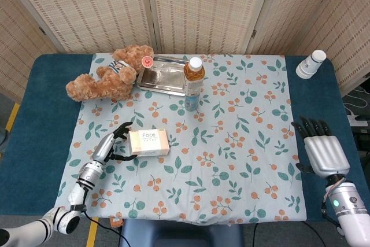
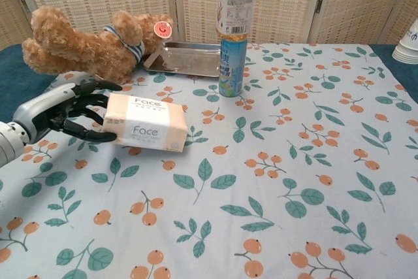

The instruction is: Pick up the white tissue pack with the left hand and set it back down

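Observation:
The white tissue pack (image 1: pixel 149 142) (image 2: pixel 145 123), printed "Face", is still tilted, not yet flat on the flowered cloth at the left. My left hand (image 1: pixel 113 143) (image 2: pixel 65 110) sits at its left end with the fingers spread. The upper fingers stand off the pack's back edge, and the thumb lies along its near left corner. My right hand (image 1: pixel 321 151) is held open in the air near the table's right edge, far from the pack, and shows only in the head view.
A brown teddy bear (image 1: pixel 110 76) (image 2: pixel 91 44) lies behind the left hand. Beside it is a metal tray (image 1: pixel 159 79) (image 2: pixel 189 57), with a tea bottle (image 1: pixel 192 83) (image 2: pixel 234 31) in front. Stacked paper cups (image 1: pixel 311 63) stand at the far right.

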Controlling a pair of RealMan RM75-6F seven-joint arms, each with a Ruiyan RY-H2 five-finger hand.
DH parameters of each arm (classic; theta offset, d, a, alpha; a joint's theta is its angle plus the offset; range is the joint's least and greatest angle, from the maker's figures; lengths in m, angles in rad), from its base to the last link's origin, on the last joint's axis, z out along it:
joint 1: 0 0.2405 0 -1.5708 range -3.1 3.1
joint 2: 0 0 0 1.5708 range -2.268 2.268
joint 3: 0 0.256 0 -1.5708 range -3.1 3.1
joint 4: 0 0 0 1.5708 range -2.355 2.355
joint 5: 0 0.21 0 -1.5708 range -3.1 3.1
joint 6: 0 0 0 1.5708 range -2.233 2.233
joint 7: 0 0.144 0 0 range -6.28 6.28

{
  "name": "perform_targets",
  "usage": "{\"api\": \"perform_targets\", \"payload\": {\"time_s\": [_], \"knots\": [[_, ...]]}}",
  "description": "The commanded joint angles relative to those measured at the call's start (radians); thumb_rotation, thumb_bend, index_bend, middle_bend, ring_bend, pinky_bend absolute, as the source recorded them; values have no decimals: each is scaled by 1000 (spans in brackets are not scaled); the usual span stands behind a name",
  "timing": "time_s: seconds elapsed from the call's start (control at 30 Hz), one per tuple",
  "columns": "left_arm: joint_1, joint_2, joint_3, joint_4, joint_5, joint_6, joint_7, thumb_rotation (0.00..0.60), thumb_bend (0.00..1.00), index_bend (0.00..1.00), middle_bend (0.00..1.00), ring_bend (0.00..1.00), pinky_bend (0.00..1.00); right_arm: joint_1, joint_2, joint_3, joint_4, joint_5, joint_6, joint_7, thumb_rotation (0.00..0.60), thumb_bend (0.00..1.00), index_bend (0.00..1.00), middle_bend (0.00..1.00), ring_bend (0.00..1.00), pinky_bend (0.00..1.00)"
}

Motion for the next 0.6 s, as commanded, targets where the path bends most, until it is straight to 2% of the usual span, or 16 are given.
{"api": "perform_targets", "payload": {"time_s": [0.03,0.4,0.6], "knots": [[-2,4,0,-3,1,-4,-3,600,100,0,170,5,205,-1,1,0,-1,-3,1,1,600,122,114,1,0,0],[2,30,1,-30,5,-10,-20,600,80,0,54,0,152,-4,3,-2,0,-16,4,9,600,121,114,2,0,0],[-15,64,-51,-58,-5,19,-6,600,75,0,48,0,151,-5,9,0,-3,-19,5,18,600,122,114,2,0,0]]}}
